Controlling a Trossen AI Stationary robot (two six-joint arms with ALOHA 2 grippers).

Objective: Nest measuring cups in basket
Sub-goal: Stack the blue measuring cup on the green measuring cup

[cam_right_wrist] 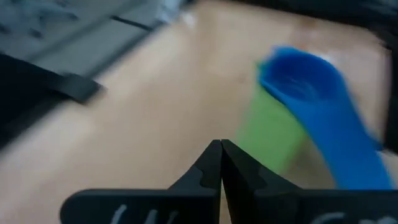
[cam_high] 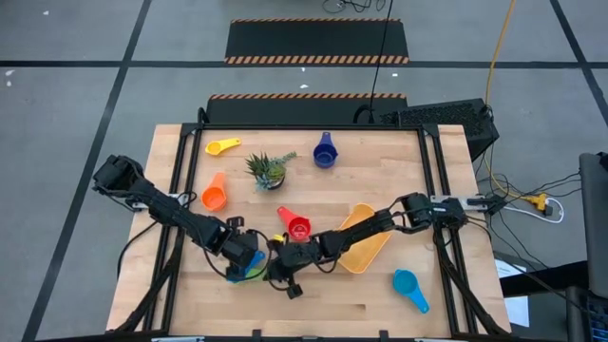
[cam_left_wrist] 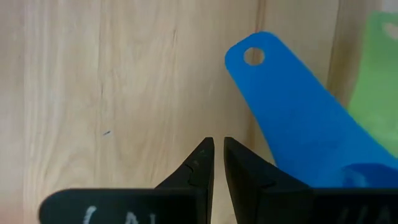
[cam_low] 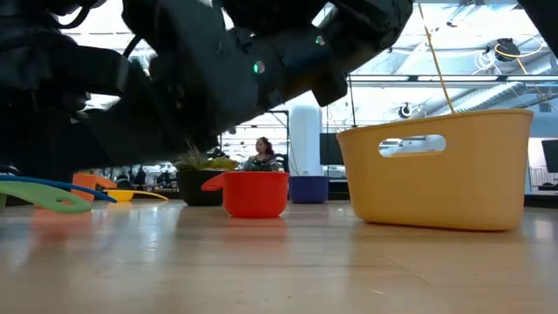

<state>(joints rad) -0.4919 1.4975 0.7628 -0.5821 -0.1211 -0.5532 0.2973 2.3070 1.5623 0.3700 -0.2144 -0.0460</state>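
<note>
A blue measuring cup and a green one lie together near the table's front. Their flat handles (cam_left_wrist: 292,112) (cam_left_wrist: 373,81) sit side by side, the blue partly over the green (cam_right_wrist: 273,130). My left gripper (cam_left_wrist: 217,149) points down just beside the blue handle, shut but for a thin slit with nothing in it. My right gripper (cam_right_wrist: 221,146) is shut and aims at the same two handles from the right, a little short of them. The orange-yellow basket (cam_high: 366,237) stands on the table to the right. A red cup (cam_high: 298,226) stands upright between the basket and both grippers. My left gripper stands with one finger (cam_left_wrist: 249,171) over the wide part of the blue cup's handle (cam_left_wrist: 298,143). I cannot tell whether the finger touches it.
A yellow cup (cam_high: 223,146), an orange cup (cam_high: 215,195), a small potted plant (cam_high: 269,169) and a dark blue cup (cam_high: 325,152) stand farther back. A light blue cup (cam_high: 410,288) lies near the front right. Both arms reach in low from opposite sides, and their grippers come close together over the table's front, left of the middle.
</note>
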